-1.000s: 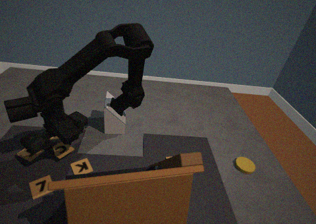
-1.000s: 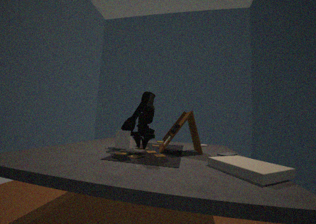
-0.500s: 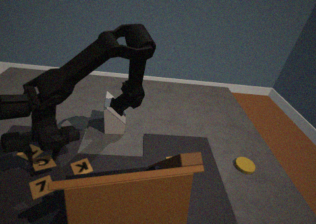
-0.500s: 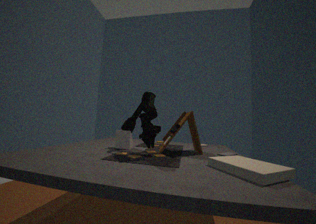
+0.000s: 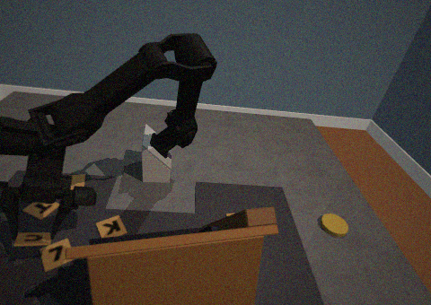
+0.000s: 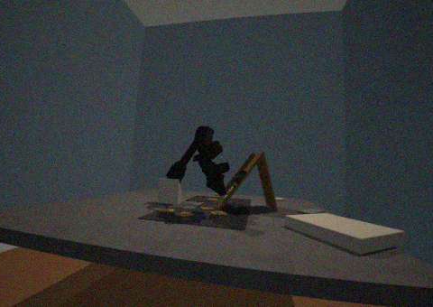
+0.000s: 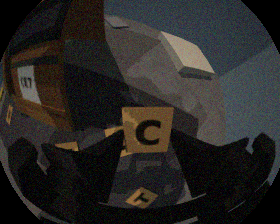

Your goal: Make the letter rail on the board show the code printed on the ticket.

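My gripper (image 5: 32,238) (image 6: 222,192) (image 7: 147,132) is shut on the C tile (image 5: 30,242) (image 7: 158,114), held upright in the wrist view, near the board (image 5: 173,278) (image 6: 267,185) (image 7: 50,112). The T tile (image 5: 41,210) (image 7: 142,198), K tile (image 5: 112,228) and L tile (image 5: 53,256) lie apart from the fingers. Another tile (image 5: 78,180) lies farther back, its letter unreadable. The ticket (image 7: 28,85) is on the board's front; its small print is not clearly legible. The rail is too dark to read, and the top camera sees the board from behind.
A dark mat (image 5: 259,197) (image 6: 206,222) lies under the tiles. A pale block (image 5: 156,168) (image 6: 169,191) stands at the arm's base. A yellow disc (image 5: 334,225) lies off the mat. A long white box (image 6: 345,226) (image 7: 187,54) lies to the right of the board in the exterior view.
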`<action>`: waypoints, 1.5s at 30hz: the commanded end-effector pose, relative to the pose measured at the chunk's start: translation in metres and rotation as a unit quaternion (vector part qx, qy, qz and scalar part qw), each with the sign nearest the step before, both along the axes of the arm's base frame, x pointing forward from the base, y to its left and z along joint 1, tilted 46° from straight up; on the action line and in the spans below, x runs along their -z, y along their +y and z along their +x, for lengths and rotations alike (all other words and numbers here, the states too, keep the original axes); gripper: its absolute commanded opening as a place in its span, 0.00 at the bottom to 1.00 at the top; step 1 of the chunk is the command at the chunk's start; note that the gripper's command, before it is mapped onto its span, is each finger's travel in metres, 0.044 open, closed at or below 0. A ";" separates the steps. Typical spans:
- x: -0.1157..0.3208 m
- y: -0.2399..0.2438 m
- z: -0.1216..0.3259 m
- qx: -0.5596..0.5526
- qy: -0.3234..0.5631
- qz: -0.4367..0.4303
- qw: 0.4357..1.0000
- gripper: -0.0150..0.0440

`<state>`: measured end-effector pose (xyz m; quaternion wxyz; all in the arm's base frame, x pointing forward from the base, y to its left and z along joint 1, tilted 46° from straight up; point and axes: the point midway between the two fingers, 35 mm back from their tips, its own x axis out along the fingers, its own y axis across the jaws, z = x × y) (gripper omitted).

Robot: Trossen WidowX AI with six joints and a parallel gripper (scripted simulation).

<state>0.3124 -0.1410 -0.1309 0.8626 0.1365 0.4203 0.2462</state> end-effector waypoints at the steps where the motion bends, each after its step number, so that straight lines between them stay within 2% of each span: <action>1: -0.010 -0.006 0.015 0.033 -0.017 0.020 0.999 0.25; 21: -0.072 -0.020 0.074 0.141 -0.085 0.186 0.969 0.25; 45: -0.075 -0.016 0.072 0.142 -0.085 0.188 0.968 0.25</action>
